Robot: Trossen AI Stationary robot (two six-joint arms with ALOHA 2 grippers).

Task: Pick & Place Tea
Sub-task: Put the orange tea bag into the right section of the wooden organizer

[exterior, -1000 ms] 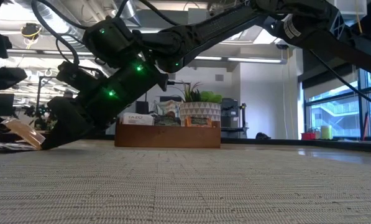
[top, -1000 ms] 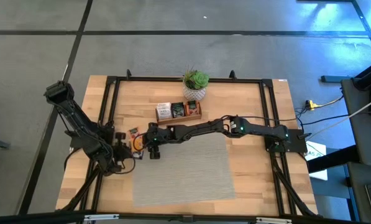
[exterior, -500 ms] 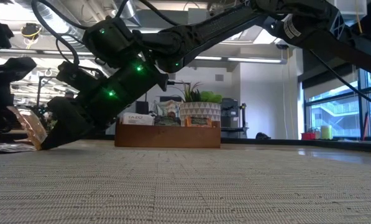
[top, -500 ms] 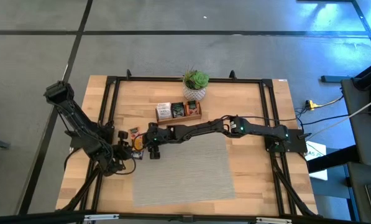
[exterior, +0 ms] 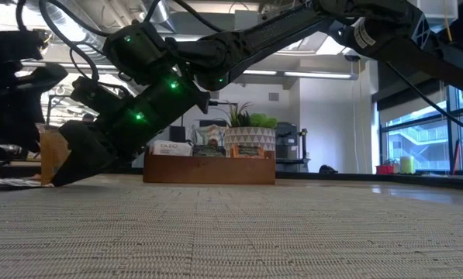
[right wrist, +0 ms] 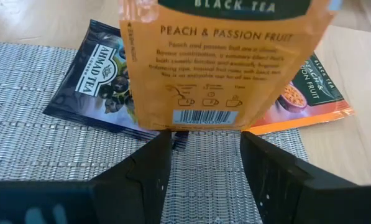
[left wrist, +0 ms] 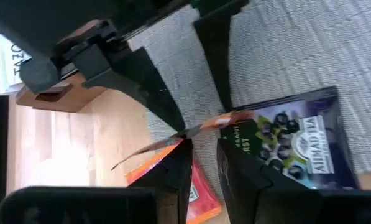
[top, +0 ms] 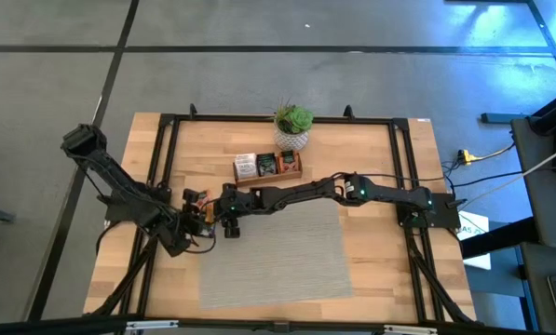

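While an orange tea packet (right wrist: 225,59) is pinched at its edge by the left hand (left wrist: 201,149), it is held upright and lifted clear of the grey mat (top: 278,251); its printed back, peach and passion fruit black tea, is seen close in front of the right wrist camera; in the low view the same packet (exterior: 54,151) is seen standing on edge at the mat's left end. The right hand (right wrist: 201,140) is kept just beside the packet with its fingers (right wrist: 145,165) spread apart and nothing between them; no contact with the packet can be confirmed. A dark blue-black tea packet (right wrist: 101,84) is lying flat on the mat's corner, directly beneath the raised one; a second orange packet (right wrist: 312,93) is lying flat next to it, partly on the mat and partly on the wooden desk (top: 380,154). Both arms are met at the mat's far-left corner in the high view, left hand (top: 196,220) and right hand (top: 223,216) close together. Farther back on the desk a wooden tray (top: 268,166) is loaded with more packets; a potted plant (top: 293,126) is placed just behind it.
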